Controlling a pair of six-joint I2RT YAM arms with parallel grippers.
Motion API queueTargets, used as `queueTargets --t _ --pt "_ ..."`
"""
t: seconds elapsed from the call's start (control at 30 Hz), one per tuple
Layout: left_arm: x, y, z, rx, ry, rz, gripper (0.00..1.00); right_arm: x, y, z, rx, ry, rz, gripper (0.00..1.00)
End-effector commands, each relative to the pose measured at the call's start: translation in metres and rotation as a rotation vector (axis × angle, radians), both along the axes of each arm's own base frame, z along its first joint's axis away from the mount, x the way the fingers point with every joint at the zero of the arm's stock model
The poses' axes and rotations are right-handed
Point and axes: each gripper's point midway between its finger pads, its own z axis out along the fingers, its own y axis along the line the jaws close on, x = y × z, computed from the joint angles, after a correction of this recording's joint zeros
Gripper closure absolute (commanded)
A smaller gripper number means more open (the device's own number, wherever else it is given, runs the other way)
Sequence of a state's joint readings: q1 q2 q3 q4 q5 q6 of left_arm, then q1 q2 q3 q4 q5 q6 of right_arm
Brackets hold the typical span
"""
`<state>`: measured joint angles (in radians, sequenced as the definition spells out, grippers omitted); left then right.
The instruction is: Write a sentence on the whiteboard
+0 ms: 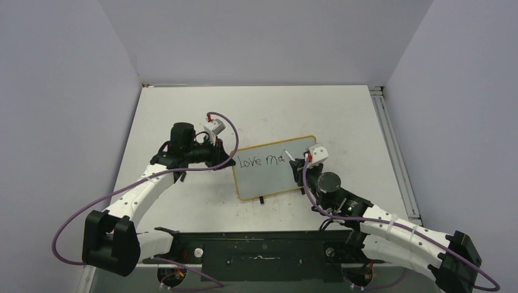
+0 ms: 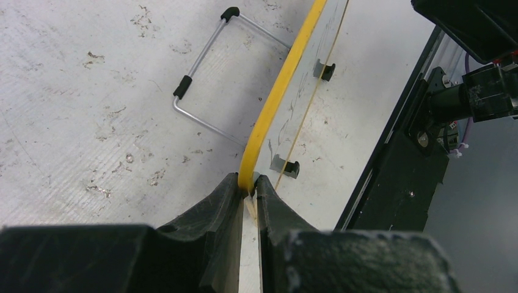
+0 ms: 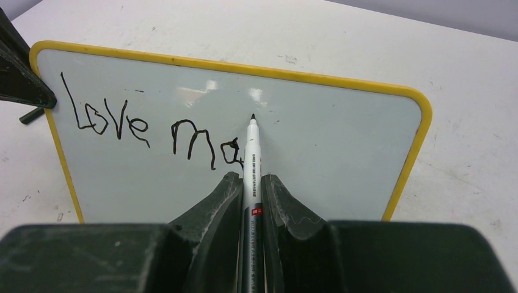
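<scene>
The right pincer [image 3: 251, 183] is squeezed tight on a white marker [image 3: 251, 149]. The marker sticks straight out from it. Its black tip points at the whiteboard [image 3: 342, 152], just right of the last letter and a bit higher. I cannot tell if the tip is touching.

The sentence [image 3: 146, 128] says "Love ma" in thin black lines, so I think most of it is not written yet. The bare part lies to the right.

The left pincer [image 2: 247, 184] pinches the board's left side. The board stands in the middle of the table [image 1: 183, 110], between both arms.
</scene>
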<state>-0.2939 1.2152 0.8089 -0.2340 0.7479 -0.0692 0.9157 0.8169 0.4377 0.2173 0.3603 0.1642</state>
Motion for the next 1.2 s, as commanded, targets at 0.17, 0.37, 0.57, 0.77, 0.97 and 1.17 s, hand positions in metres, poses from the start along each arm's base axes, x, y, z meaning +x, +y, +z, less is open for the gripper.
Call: queueTargets --t 0.17,0.37,0.57,0.77,0.97,1.17 --pt "0.007 0.002 0.011 0.017 -0.047 0.015 1.0 0.003 -0.007 -0.003 0.034 0.027 -0.056 0.95" --pt "0.007 0.002 0.011 0.013 -0.045 0.01 1.0 -0.007 -0.013 -0.027 0.052 0.103 -0.067 0.95" --pt "0.006 0.001 0.011 0.01 -0.043 0.007 1.0 -0.016 -0.012 -0.043 0.049 0.154 -0.062 0.95" --pt "0.006 0.0 0.01 0.01 -0.041 0.006 1.0 -0.02 -0.013 -0.04 0.06 0.15 -0.066 0.95" --pt "0.006 0.0 0.01 0.012 -0.039 0.008 1.0 -0.021 -0.012 -0.015 0.099 0.086 -0.069 0.95" --pt "0.006 0.001 0.01 0.012 -0.04 0.009 1.0 -0.015 -0.015 0.0 0.111 0.026 -0.096 0.95"
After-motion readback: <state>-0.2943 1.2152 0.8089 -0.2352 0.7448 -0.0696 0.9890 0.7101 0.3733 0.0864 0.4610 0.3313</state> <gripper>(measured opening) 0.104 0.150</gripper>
